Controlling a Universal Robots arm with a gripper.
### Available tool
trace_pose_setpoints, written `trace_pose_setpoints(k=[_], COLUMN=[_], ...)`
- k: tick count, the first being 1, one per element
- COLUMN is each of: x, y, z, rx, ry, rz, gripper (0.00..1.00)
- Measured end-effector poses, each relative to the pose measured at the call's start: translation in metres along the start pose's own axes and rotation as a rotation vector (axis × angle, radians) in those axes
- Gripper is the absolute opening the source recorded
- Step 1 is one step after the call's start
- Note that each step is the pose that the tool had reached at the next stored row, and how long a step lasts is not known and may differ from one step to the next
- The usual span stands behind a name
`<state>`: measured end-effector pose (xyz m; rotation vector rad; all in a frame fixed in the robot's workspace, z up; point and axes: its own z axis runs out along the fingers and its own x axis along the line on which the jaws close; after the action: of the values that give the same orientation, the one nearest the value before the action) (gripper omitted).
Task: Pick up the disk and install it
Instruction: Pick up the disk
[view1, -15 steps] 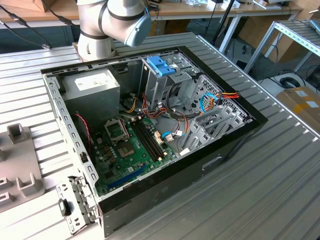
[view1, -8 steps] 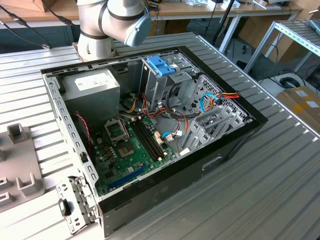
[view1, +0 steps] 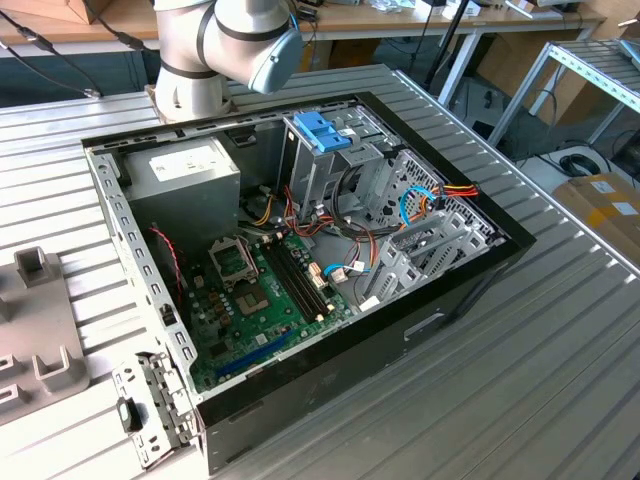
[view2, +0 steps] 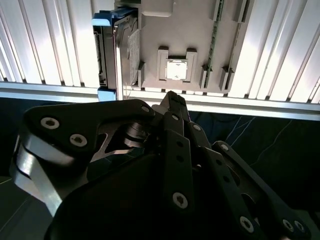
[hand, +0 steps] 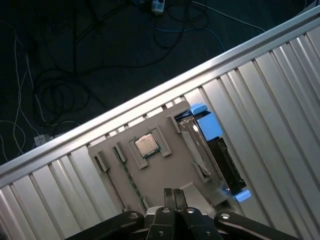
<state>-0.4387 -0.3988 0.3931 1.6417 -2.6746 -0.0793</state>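
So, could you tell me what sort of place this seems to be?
Probably a robotics lab or workshop for computer assembly: an open computer case sits on a slatted metal table, and a grey fixture tray holds the disk and a processor chip.

An open computer case (view1: 400, 345) sits on the ribbed worktop (view1: 540, 400), its grey power-supply box (view1: 190, 180) at 11 o'clock, blue-handled cage (view1: 322, 135) at 12 o'clock, green motherboard (view1: 260, 310) at 7 o'clock, with a grey fixture plate (view1: 40, 340) outside at 9 o'clock.

Gripper (hand: 173, 191) fingers (hand: 168, 196) together, tip to tip
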Motion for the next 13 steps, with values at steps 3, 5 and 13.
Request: trace_pose_setpoints(k=[3,5,13], x=[0.0000,0.0000,0.0000], y=[0.0000,0.0000,0.0000], z=[0.0000,0.0000,0.0000], rx=[-0.0005,-0.0008,-0.0019], ry=[0.0008,0.0014,0.0033], rz=[-0.018,-0.034,-0.073], gripper=[0.10,0.10,0.10])
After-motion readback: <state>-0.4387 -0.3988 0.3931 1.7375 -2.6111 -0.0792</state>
